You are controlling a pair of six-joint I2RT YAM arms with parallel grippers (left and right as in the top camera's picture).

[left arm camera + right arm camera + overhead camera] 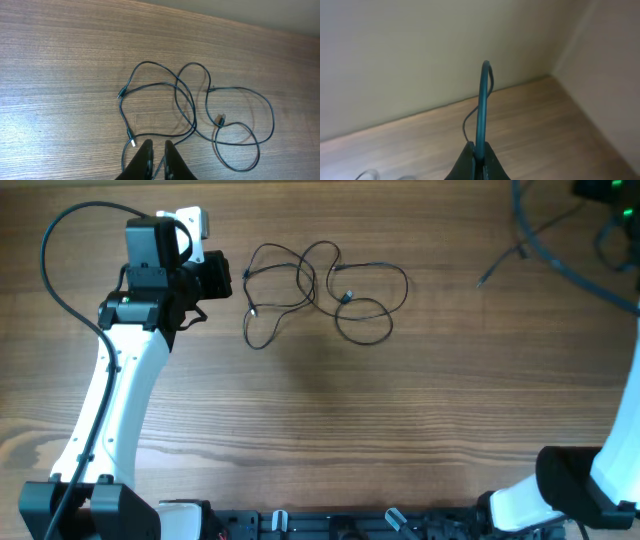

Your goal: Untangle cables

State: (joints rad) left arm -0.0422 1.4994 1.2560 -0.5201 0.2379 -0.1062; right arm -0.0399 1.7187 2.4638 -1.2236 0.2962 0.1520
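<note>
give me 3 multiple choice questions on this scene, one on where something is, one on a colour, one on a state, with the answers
1. Where in the overhead view do the cables lie on the table?
A) upper middle, just right of the left claw
B) lower right corner
C) under the left arm's base

2. What colour are the cables?
A) white
B) black
C) red

3. How are the cables lying?
A) lifted clear of the table
B) flat, in loops that cross one another
C) apart, in straight lines

Answers:
1 A, the tangle sits high in the frame beside the left claw.
2 B, they are thin black cords on brown wood.
3 B, the overhead and left wrist views both show overlapping loops resting on the wood.
</note>
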